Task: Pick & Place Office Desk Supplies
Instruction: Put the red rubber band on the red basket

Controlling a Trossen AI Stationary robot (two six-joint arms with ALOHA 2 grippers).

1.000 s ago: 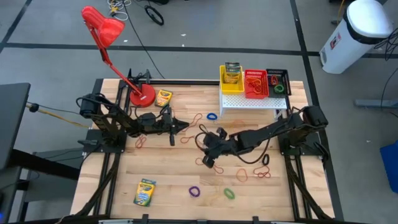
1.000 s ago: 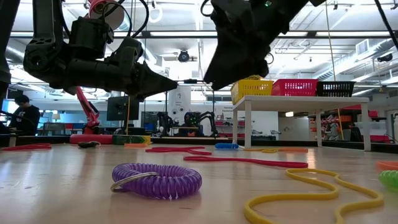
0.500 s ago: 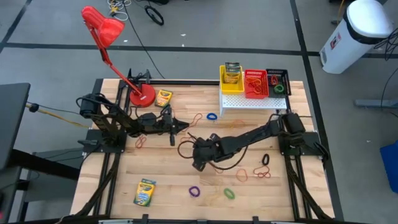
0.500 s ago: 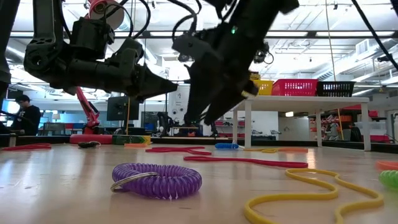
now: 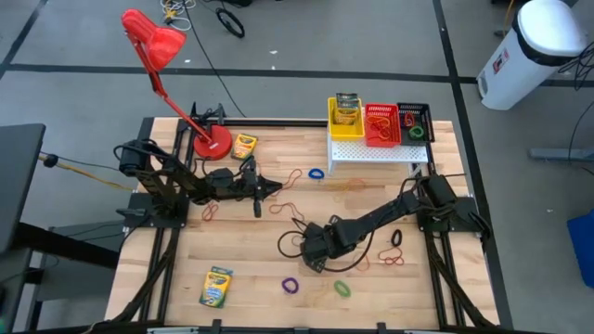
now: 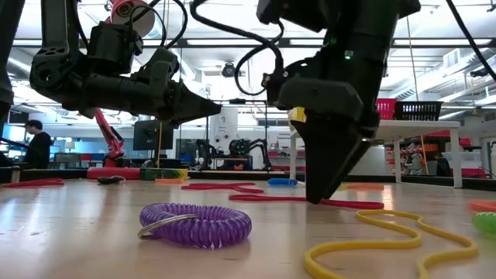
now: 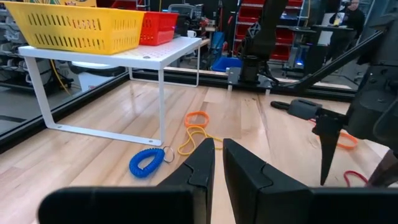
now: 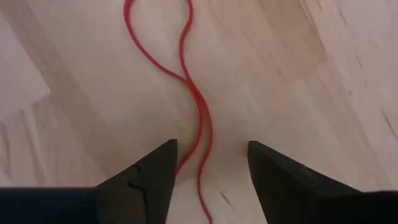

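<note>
My right gripper (image 5: pixel 316 252) points steeply down near the table's middle, open. Its two fingers stand on either side of a thin red rubber band (image 8: pixel 196 99) that lies flat on the wood; in the low view the fingertips (image 6: pixel 314 198) are just at the table top by that band (image 6: pixel 341 204). My left gripper (image 5: pixel 274 188) waits level above the table's left half, shut, with nothing in it (image 7: pixel 217 163). The yellow basket (image 5: pixel 345 118), red basket (image 5: pixel 381 124) and black basket (image 5: pixel 415 121) stand on a white shelf (image 5: pixel 376 150) at the far right.
Crayon boxes lie near the lamp base (image 5: pixel 244 145) and at the near left (image 5: pixel 215 287). Loose bands are scattered about: purple coil (image 6: pixel 195 223), green (image 5: pixel 342 289), blue (image 5: pixel 316 173), black (image 5: pixel 396 238), yellow (image 6: pixel 387 232). A red desk lamp (image 5: pixel 212 141) stands at the far left.
My right gripper has come down and toward the table's near edge, tipping from a slant to pointing steeply down, and now stands over the red rubber band with its tips at the table top.
</note>
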